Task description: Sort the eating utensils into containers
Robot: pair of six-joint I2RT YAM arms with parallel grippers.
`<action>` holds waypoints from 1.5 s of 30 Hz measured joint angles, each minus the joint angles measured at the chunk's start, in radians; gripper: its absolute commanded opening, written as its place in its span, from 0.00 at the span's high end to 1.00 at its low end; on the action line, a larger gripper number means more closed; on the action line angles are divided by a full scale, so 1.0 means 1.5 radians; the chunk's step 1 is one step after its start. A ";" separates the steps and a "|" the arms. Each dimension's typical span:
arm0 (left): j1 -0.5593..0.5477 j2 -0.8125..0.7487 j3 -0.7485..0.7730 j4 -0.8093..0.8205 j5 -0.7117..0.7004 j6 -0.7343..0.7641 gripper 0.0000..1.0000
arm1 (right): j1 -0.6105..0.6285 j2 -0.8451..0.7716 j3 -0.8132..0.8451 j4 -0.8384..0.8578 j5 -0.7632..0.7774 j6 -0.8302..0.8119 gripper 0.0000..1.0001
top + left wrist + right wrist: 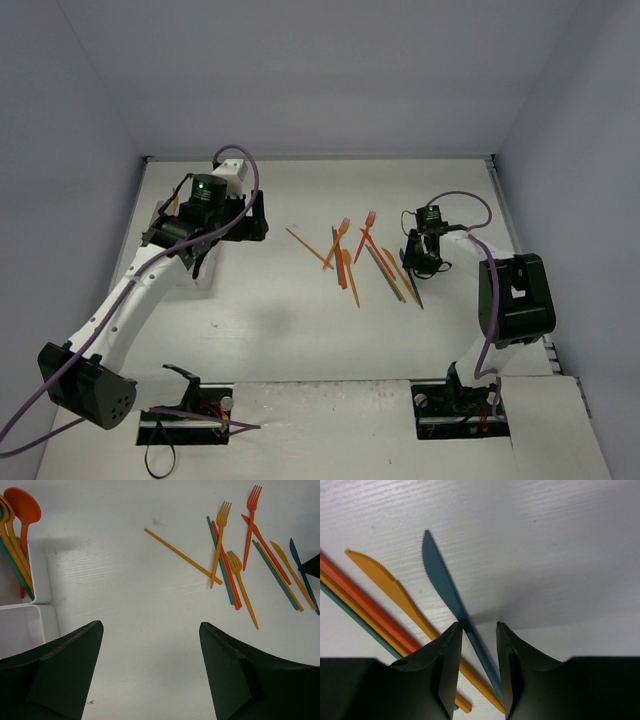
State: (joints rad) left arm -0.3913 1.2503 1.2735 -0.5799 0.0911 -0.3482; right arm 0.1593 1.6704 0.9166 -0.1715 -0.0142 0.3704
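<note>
The dark blue knife point(442, 580) lies flat on the white table point(555, 545). Its serrated blade points away from the right gripper point(479, 626) and its handle runs back between the two black fingers. They stand parted a little wider than the handle, one on each side, not clamped on it. The handle just brushes the edge of one finger point(447, 655).

Just beside the knife, on that same side, lies an orange knife point(390, 587). Its handle angles in under the dark blue one. Beyond it lie a red knife point(370, 603) and some sticks, all close enough to crowd that finger.

Farther from the knife, two orange forks point(220, 540) and a red fork point(250, 525) lie among more sticks. A lone orange stick point(182, 555) lies past them.

Well apart from the knife, the left gripper point(150, 627) hangs spread wide and empty above bare table. It is next to the white compartment box point(44, 580), where an orange spoon point(22, 507) stands among other handles.
</note>
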 measured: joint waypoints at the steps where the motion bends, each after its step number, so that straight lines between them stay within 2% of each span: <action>1: -0.003 0.000 -0.001 0.000 0.001 -0.003 0.25 | 0.000 0.005 0.004 0.001 0.003 0.000 0.79; 4: -0.014 0.000 -0.001 0.000 0.004 -0.012 0.25 | 0.000 0.017 0.015 0.006 0.015 0.001 0.95; 6: -0.024 0.000 -0.001 0.000 0.007 -0.017 0.25 | 0.000 0.023 0.020 0.009 0.024 0.002 1.00; 15: -0.050 0.018 0.007 -0.002 0.027 -0.026 0.25 | 0.004 0.019 0.024 0.010 0.076 -0.003 1.00; 20: -0.056 0.046 0.055 -0.001 0.053 -0.039 0.25 | 0.026 -0.071 0.027 -0.008 0.108 -0.028 1.00; 24: -0.066 0.052 0.084 0.024 0.094 -0.061 0.25 | 0.105 -0.185 0.070 -0.014 0.114 -0.070 1.00; 28: -0.078 0.053 0.093 0.092 0.141 -0.105 0.25 | 0.197 -0.255 0.132 -0.007 0.081 -0.101 1.00; 38: -0.118 0.125 0.123 0.216 0.186 -0.188 0.25 | 0.328 -0.279 0.193 -0.009 -0.033 -0.138 1.00; 42: -0.132 0.149 0.130 0.238 0.185 -0.202 0.31 | 0.357 -0.277 0.208 -0.008 -0.056 -0.142 1.00; 45: -0.139 0.157 0.130 0.248 0.185 -0.211 0.45 | 0.362 -0.277 0.212 -0.007 -0.060 -0.142 1.00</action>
State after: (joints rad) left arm -0.5996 1.4854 1.4689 -0.2073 0.3680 -0.6643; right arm 0.7026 1.2549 1.2339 -0.1822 -0.1044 0.1568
